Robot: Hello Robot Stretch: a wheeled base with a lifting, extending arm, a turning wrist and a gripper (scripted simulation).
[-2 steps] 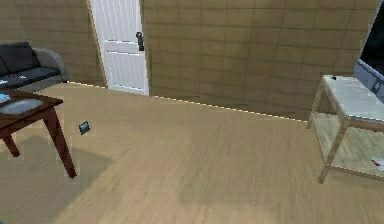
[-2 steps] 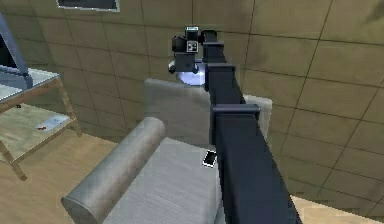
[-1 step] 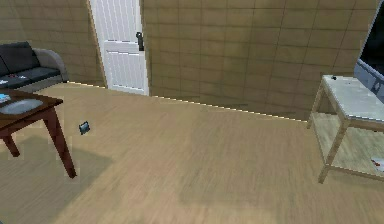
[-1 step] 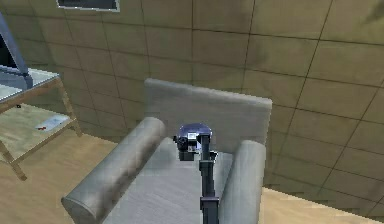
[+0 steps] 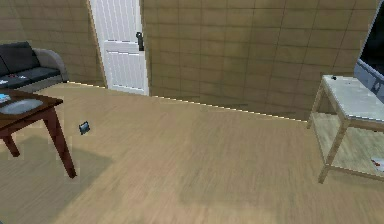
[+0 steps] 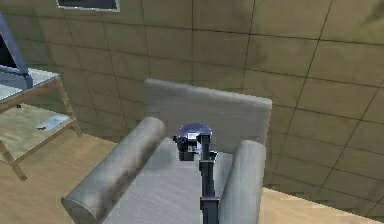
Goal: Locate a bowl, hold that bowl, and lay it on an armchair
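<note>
The gripper [image 6: 186,143] shows at the middle of the arm side view against the grey armchair [image 6: 205,105], with a small pale-blue blob [image 6: 195,130] at its far end that may be the bowl; against the cushions I cannot tell whether it holds anything. If that is the bowl, the risk is a release too high or too near the sloped armrest [image 6: 115,165] at lower left, so that it tips or rolls off to the floor. If not, the pale round dish [image 5: 22,103] on the dark tabletop [image 5: 45,115] at the forward view's left edge may be the bowl, not yet fetched.
</note>
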